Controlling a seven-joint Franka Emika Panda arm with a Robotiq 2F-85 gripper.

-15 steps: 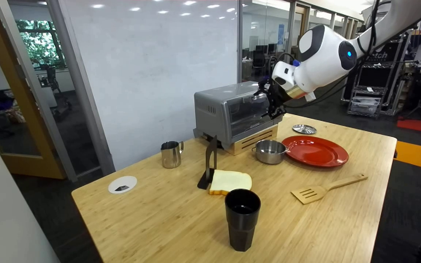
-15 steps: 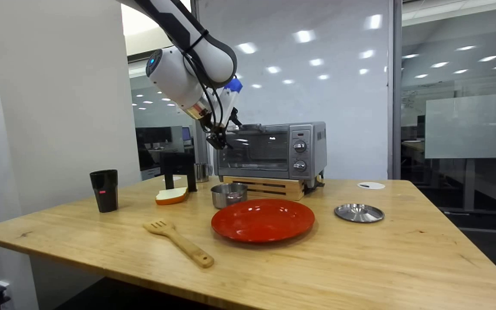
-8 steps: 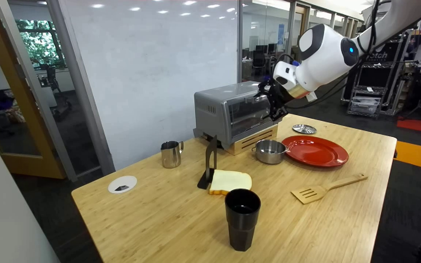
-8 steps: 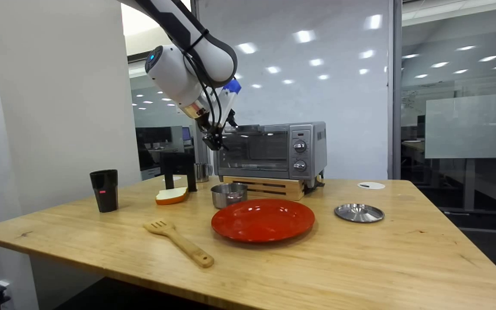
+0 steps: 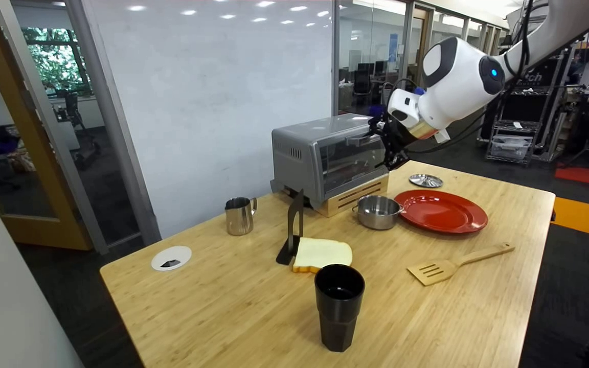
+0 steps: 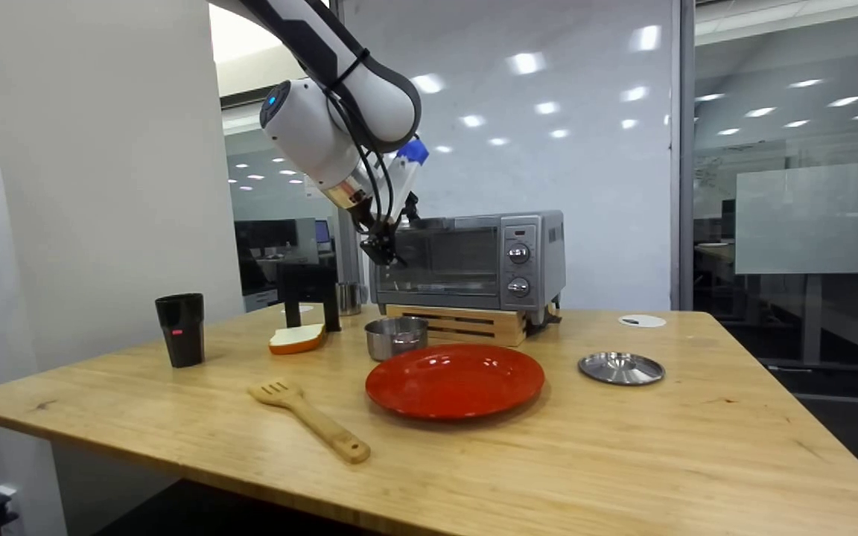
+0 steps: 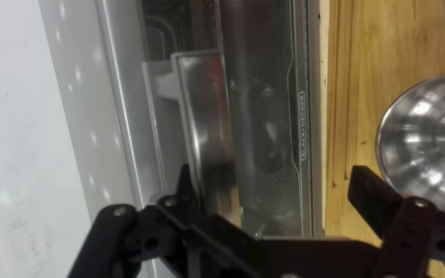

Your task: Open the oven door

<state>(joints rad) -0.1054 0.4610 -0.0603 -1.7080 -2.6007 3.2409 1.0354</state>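
The oven door (image 5: 348, 166) is the dark glass front of the silver toaster oven. It looks closed in both exterior views, also here (image 6: 459, 260), and fills the middle of the wrist view (image 7: 265, 135). Its metal bar handle (image 7: 207, 116) runs along the door's upper edge. My gripper (image 7: 274, 183) is open. In the wrist view one finger (image 7: 185, 185) is at the handle's upper, oven side, partly hidden by it; whether it touches, I cannot tell. The other finger (image 7: 369, 197) stands apart, over the table side. In the exterior views the gripper (image 5: 378, 147) is in front of the door.
The oven sits on a wooden slatted stand (image 5: 361, 194). A steel pot (image 5: 378, 212) and a red plate (image 5: 443, 212) lie before it. A black bookend (image 5: 294, 225), bread slice (image 5: 322, 254), steel pitcher (image 5: 240, 216), black cup (image 5: 339, 306), spatula (image 5: 443, 268) and lid (image 6: 621, 368) are around.
My gripper has shifted slightly away from the oven front and toward the knob side, showing more of the handle. The door and the table objects have not visibly moved.
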